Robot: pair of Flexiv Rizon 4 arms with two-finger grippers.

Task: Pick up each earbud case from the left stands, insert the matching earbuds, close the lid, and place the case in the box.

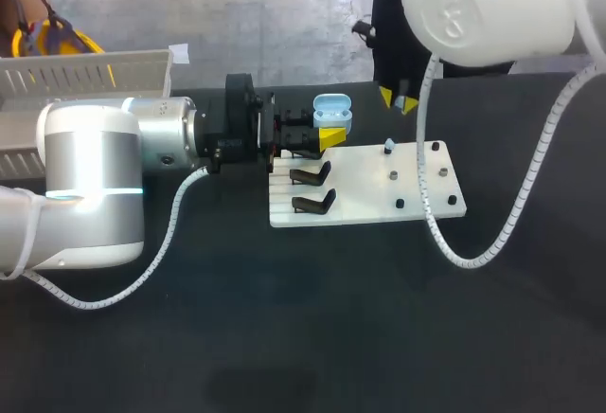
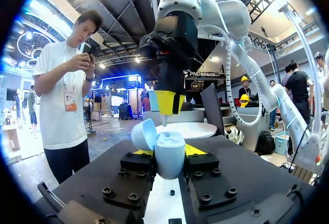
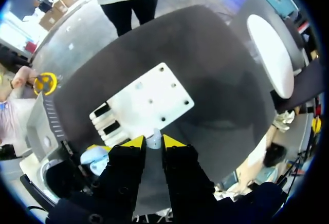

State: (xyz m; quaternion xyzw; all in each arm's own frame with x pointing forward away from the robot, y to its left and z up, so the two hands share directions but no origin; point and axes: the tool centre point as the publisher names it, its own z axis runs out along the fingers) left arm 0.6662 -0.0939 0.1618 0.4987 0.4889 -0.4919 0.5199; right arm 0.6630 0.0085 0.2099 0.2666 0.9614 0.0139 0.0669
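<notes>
Dark, matte covering is spreading across the table [image 1: 284, 337], where a flat white plastic plate [image 1: 431, 195] is carrying three black angled stands [image 1: 311, 174] and a few small pegs. The left gripper [image 2: 168, 154] is clenching a pale blue, rounded earbud case [image 1: 331, 107] from both sides, holding it upright just past the plate's far left corner. The case's lid is hanging open, so the sockets are facing up for loading.

The right gripper [image 3: 153, 143] is approaching the open case from the right, pointing down, and it is pinching a small white earbud [image 2: 165, 120] between its yellow tips. The earbud is still off to the right of the case, not seated yet. This looks like the insertion step, with one arm steadying the case while the other is bringing over the earbud.

A white ribbed plastic box [image 1: 85, 72] is waiting at the table's far left, well apart from the case.
</notes>
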